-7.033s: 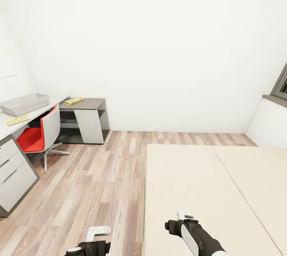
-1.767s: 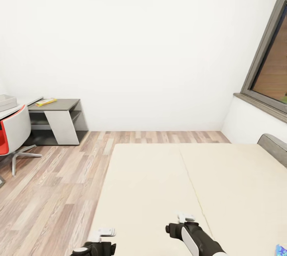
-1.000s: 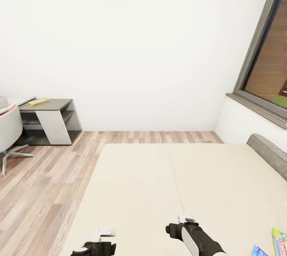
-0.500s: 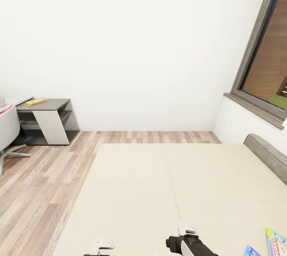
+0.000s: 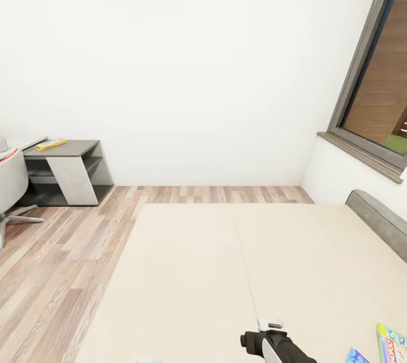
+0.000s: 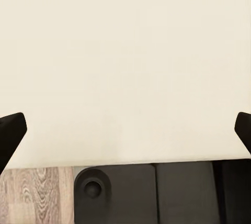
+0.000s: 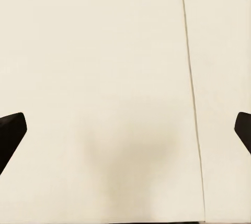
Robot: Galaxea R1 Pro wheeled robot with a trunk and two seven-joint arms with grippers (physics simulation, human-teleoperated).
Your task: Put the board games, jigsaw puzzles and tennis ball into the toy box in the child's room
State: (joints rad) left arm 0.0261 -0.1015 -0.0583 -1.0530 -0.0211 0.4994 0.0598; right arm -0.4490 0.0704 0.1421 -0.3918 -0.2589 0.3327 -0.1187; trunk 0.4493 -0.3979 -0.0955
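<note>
The wide cream bed (image 5: 249,272) takes up the near and middle part of the head view, with a thin seam (image 5: 247,272) running from its far edge toward the robot and a grey padded headboard (image 5: 377,221) along its right side. Two board games lie at the near right corner of the bed: a pale green-edged board game (image 5: 392,342) and, just beside it on its left, a blue board game (image 5: 358,357), both cut off by the picture's edge. The right tool (image 5: 270,323) hangs low over the bed just right of the seam, well apart from the games; in the right wrist view its two dark fingertips (image 7: 10,135) stand wide apart at the picture's edges, released and empty, above the cream mattress and seam. In the left wrist view the left tool (image 6: 125,135) is likewise spread wide with nothing between its tips, over the near edge of the bed, with a strip of wooden floor (image 6: 36,192) and a dark part of the robot's base (image 6: 151,192) beyond. At the far left stands the low dark section of the desk (image 5: 65,173), carrying a yellow board game (image 5: 51,144) on its top. A white swivel chair (image 5: 11,188) sits at the left edge. A window (image 5: 379,86) fills the right wall.
</note>
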